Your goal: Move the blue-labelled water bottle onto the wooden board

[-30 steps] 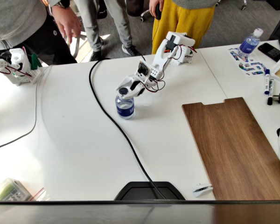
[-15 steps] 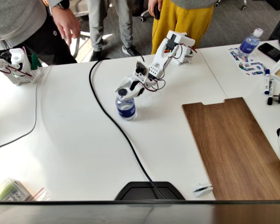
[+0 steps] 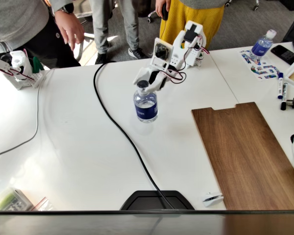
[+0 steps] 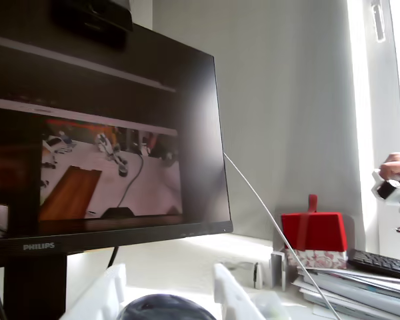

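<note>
The blue-labelled water bottle (image 3: 146,105) hangs upright above the white table, left of the wooden board (image 3: 245,152). My white gripper (image 3: 145,85) is shut on the bottle's neck from above, its arm reaching in from the table's back edge. The board lies flat at the right with its notch on the far short edge, and nothing is on it. In the wrist view the two white fingers (image 4: 230,297) stand on either side of the bottle's dark rounded top (image 4: 157,310) at the bottom edge.
A black cable (image 3: 117,127) runs across the table just left of the bottle to a black base (image 3: 157,199) at the front edge. Another blue-labelled bottle with a white cap (image 3: 261,46) and markers (image 3: 280,90) sit at the far right. People stand behind the table.
The gripper has lifted the bottle off the table and carried it to the right, towards the board. The arm has risen and folded back.
</note>
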`<action>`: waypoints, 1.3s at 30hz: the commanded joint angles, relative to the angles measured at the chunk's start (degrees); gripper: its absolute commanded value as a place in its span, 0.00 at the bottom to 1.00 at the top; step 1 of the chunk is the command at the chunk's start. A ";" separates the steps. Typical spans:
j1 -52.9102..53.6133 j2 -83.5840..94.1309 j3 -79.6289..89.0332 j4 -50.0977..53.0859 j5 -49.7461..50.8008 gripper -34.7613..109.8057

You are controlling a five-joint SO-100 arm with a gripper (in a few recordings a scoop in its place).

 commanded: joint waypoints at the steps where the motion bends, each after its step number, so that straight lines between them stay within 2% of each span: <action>1: -3.60 8.35 -1.41 -3.16 -2.37 0.24; 17: -22.06 15.56 -0.53 -8.17 -9.49 0.24; 39: -38.67 25.31 16.79 -21.09 -14.77 0.24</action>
